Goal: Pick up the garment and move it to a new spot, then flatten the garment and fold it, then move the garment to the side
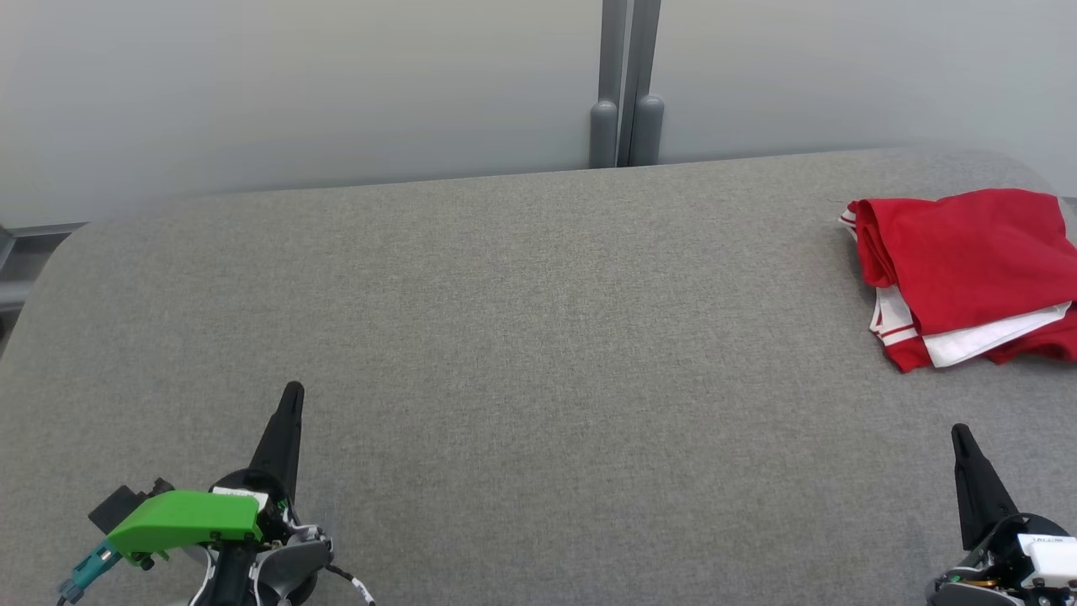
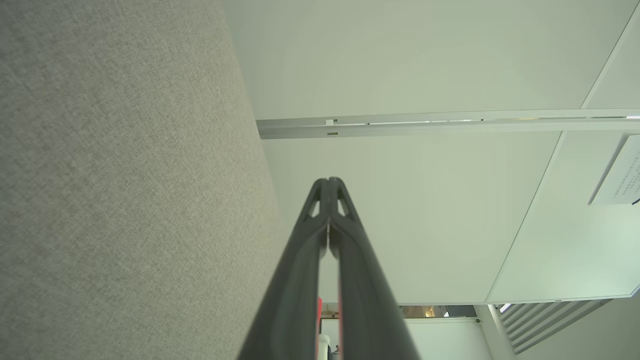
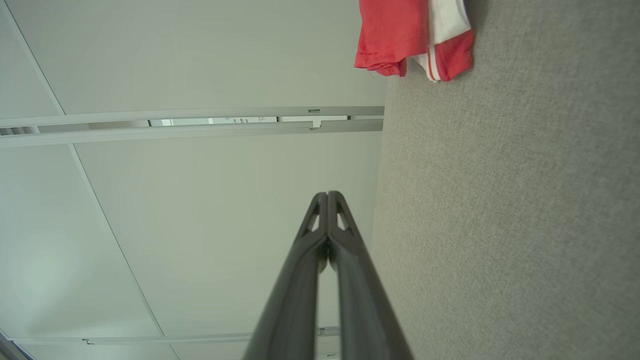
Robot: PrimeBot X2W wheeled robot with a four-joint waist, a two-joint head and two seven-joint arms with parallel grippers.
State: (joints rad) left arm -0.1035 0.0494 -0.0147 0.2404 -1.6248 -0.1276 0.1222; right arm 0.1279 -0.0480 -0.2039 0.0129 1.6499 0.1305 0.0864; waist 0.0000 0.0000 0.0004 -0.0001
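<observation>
The garment is red with white panels and red-striped trim. It lies folded in a compact stack at the far right of the grey fabric table; its edge shows at the top of the right wrist view. My left gripper hovers at the lower left, shut and empty, far from the garment. The right gripper sits at the lower right, shut and empty, a short way in front of the garment. Both wrist views show fingertips pressed together, left and right.
Pale wall panels rise behind the table, with a grey post at the middle of the back edge. The table's rounded corners show at the far left and far right. A green housing sits on the left wrist.
</observation>
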